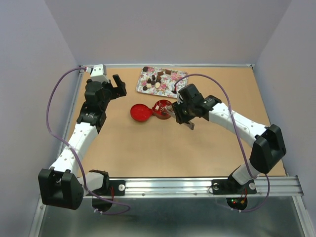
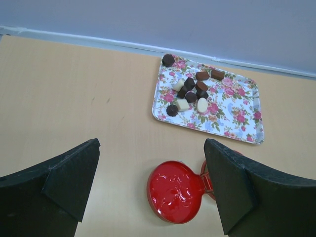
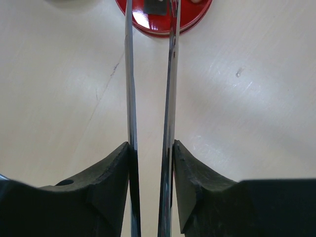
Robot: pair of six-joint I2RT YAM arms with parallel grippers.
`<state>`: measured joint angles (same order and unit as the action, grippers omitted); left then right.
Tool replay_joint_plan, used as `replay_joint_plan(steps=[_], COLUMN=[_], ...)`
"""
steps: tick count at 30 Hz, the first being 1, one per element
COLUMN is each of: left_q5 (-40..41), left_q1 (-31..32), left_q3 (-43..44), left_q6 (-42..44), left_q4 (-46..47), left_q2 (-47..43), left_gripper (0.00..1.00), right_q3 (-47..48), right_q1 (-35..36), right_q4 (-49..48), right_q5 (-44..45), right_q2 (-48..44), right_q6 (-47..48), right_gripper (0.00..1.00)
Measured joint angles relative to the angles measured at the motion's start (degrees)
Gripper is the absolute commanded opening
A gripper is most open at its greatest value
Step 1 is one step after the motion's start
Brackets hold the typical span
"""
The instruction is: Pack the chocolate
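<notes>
Several chocolate pieces [image 1: 157,79], dark, brown and cream, lie on the pink-flowered tray [image 1: 174,89]; they also show in the left wrist view [image 2: 190,91]. The round red tin [image 1: 159,105] stands open beside its red lid [image 1: 140,112]. My right gripper [image 1: 180,114] is shut on the long metal tongs [image 3: 131,98], whose tips reach over the tin [image 3: 192,17]. A dark piece [image 3: 154,6] lies in the tin below the tong tips. My left gripper [image 1: 118,84] is open and empty, above the table left of the tray, with the lid [image 2: 175,191] below it.
The tray [image 2: 242,123] lies at the back middle of the brown table, close to the back wall. Walls stand on the left, back and right. A metal rail [image 1: 197,185] runs along the near edge.
</notes>
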<state>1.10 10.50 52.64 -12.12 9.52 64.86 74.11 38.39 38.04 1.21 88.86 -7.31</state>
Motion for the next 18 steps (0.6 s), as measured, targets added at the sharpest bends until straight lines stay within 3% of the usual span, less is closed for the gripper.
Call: replay_joint_plan(steps=[5,18], left_q5=[-0.1,-0.4], left_q1=[0.0,0.0], left_q3=[0.0,0.0], left_q6=[0.0,0.0], left_q4=[0.0,0.0], left_q2=[0.0,0.0], left_gripper=[0.99,0.99], right_q3=[0.0,5.1], right_q1=[0.0,0.0], right_q4=[-0.6,-1.3], right_q5=[0.1,1.1], right_q2=[1.9,3.3], right_q6=[0.0,0.0], right_gripper=[0.54,0.51])
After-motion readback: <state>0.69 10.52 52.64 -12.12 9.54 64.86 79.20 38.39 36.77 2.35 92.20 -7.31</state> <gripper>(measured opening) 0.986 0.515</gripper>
